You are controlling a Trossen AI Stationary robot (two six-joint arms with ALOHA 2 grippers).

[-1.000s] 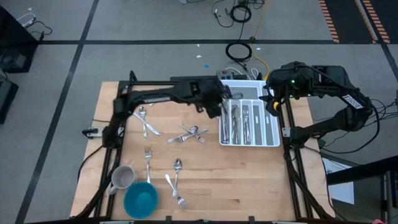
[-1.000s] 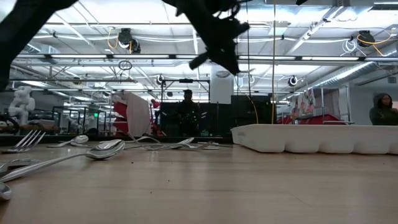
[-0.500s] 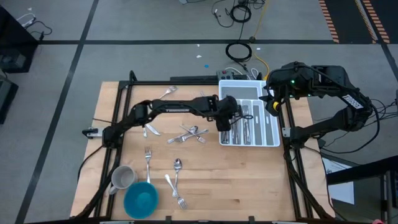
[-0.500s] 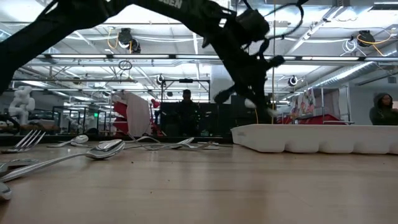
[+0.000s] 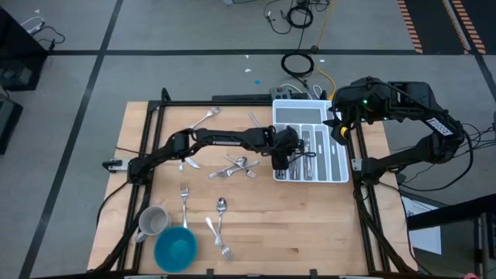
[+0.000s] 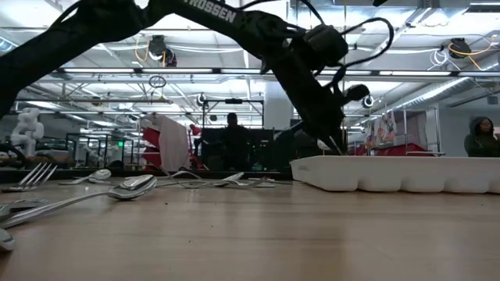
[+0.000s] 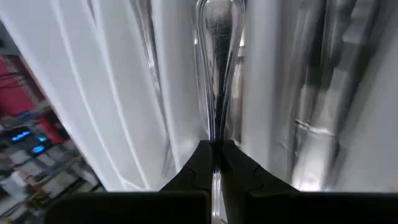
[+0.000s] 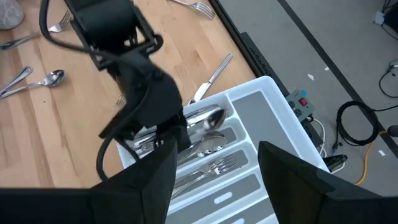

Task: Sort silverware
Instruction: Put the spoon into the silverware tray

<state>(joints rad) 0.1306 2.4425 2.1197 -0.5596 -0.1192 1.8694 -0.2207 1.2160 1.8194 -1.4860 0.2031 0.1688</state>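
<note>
While the left gripper stands over the white organiser tray, pinched shut on the slim handle of a spoon whose bowl hangs over one of the tray's long compartments, we judge the piece light, rigid and slick, best held as it is, by the narrow handle, where polished metal could twist or slip in a loose pinch. The tray's thin dividers leave little side room inside, while loose forks and spoons lie apart on open wood; the right gripper waits, fingers spread, empty, above the tray's far side.
</note>
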